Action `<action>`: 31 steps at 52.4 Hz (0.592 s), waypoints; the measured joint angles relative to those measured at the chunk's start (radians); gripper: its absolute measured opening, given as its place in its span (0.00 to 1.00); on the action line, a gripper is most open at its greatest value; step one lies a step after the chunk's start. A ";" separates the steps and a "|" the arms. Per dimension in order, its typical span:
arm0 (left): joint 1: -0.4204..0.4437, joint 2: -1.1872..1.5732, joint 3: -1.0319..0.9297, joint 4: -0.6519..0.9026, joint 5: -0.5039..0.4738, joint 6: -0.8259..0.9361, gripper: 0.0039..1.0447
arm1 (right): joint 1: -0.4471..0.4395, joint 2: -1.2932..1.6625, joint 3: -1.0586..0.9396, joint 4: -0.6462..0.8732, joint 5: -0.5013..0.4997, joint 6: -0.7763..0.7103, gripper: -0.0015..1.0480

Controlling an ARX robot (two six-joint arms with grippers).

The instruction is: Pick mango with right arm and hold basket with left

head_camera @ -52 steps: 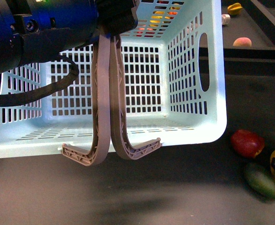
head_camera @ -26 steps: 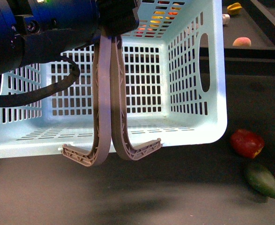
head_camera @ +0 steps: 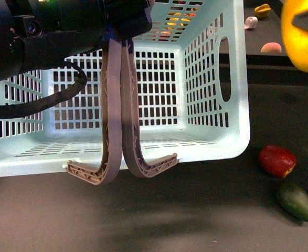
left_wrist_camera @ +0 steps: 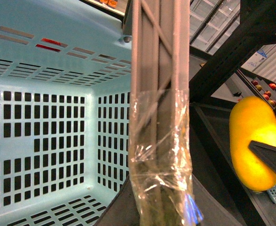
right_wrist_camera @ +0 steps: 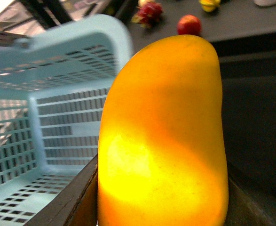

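Basket [head_camera: 209,105]: pale mint-blue plastic, slotted walls, an oval hand hole in its right wall. It fills the left and middle of the front view, with its open mouth turned toward the camera. Whether its lower rim touches the dark surface [head_camera: 195,226] cannot be told.

Handles [head_camera: 114,105]: two, grey-brown and ribbed, pressed side by side and running up the middle of the basket's mouth. Their curved ends splay apart at the lower rim. The left wrist view shows clear film [left_wrist_camera: 160,141] wrapped around the pair.

Left arm [head_camera: 38,37]: glossy black, at the upper left of the front view, with a black cable [head_camera: 49,102] looping beneath it. Left gripper [head_camera: 123,29]: jaws closed over the top of the two handles.

Mango [head_camera: 300,39]: yellow-orange, glossy, oval. It is carried in the air at the upper right of the front view, to the right of the basket, apart from it and well above the surface. The left wrist view shows it [left_wrist_camera: 253,141] beyond the basket's side.

Right gripper [right_wrist_camera: 162,207]: jaws clamped on the mango [right_wrist_camera: 161,136], one dark finger [left_wrist_camera: 269,157] lying across the fruit's side.

Red fruit [head_camera: 276,160]: on the surface, just right of the basket's lower corner.

Green fruit [head_camera: 296,201]: dark oval, on the surface, near the red fruit and closer to the camera.

Peach-coloured fruit [head_camera: 271,48]: on the far ledge.
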 joint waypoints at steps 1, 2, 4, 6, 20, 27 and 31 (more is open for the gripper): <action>0.000 0.000 0.000 0.000 0.000 0.000 0.07 | 0.012 -0.006 0.000 0.000 0.003 0.003 0.56; 0.000 0.000 0.000 0.000 0.000 0.000 0.07 | 0.037 -0.016 0.002 -0.002 0.008 0.008 0.56; 0.000 0.000 0.000 0.000 0.000 0.000 0.07 | 0.073 -0.022 0.006 -0.005 0.019 0.013 0.56; 0.000 0.000 0.000 0.000 0.000 0.000 0.07 | 0.108 -0.021 0.014 -0.009 0.041 0.021 0.56; 0.000 0.000 0.000 0.000 0.001 0.000 0.07 | 0.313 0.174 0.146 -0.016 0.184 0.062 0.56; 0.000 0.000 0.000 0.000 0.001 0.000 0.07 | 0.345 0.248 0.184 0.000 0.220 0.064 0.68; 0.000 0.000 0.000 0.000 0.001 0.000 0.07 | 0.350 0.253 0.185 0.007 0.226 0.064 0.80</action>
